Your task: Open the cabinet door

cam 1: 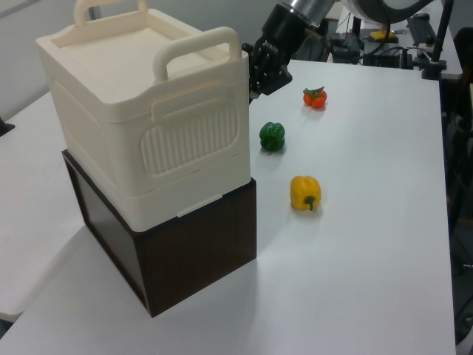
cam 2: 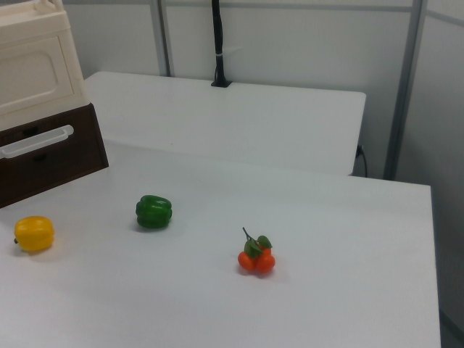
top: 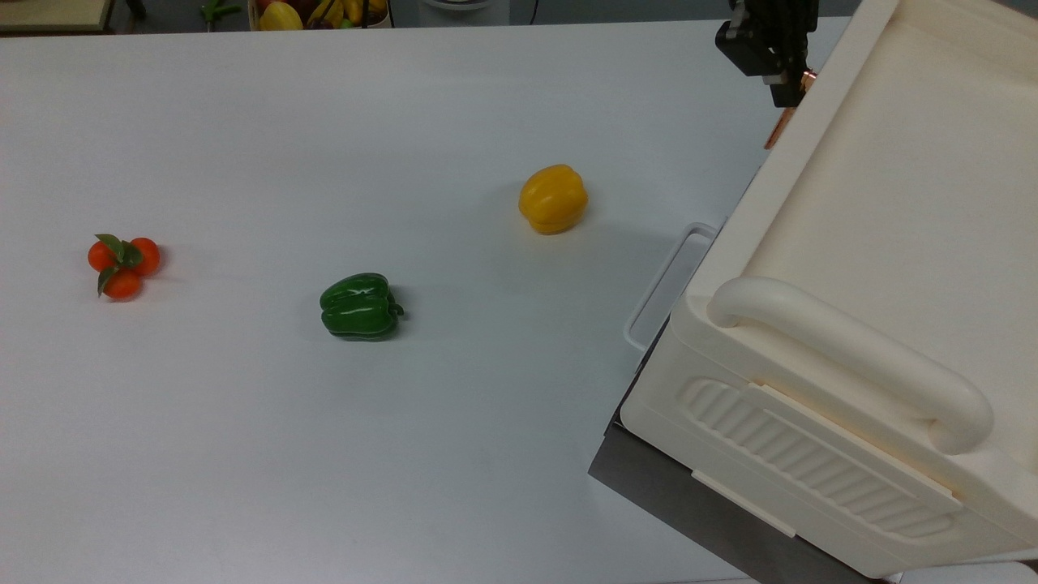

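Top view: the gripper (top: 785,88) sits at the far right, right against the copper handle (top: 780,128) of the door (top: 770,174), which runs along the cabinet's (top: 892,243) left face. From here the door shows only as an edge-on strip, its long axis running near to far along that face, with the handle at its far end. The fingers look drawn narrow at the handle's top end; I judge them set there to pull the door out, though a firm hold cannot be made out. The door looks flush with the cabinet, so not yet open. A yellow pepper (top: 553,199), a green pepper (top: 360,306) and a tomato bunch (top: 123,262) lie well apart on the table (top: 324,446) — clear of where the door would likely swing.

Left view: the gripper (cam 1: 259,80) reaches down at a slant to the cabinet's (cam 1: 148,133) far right corner, beside the tube handle (cam 1: 196,48). The door's face is turned away here.

Right view: the door (cam 2: 32,72) stands upright at the far left, facing the table, its recessed inset plain — above a dark base (cam 2: 51,156).
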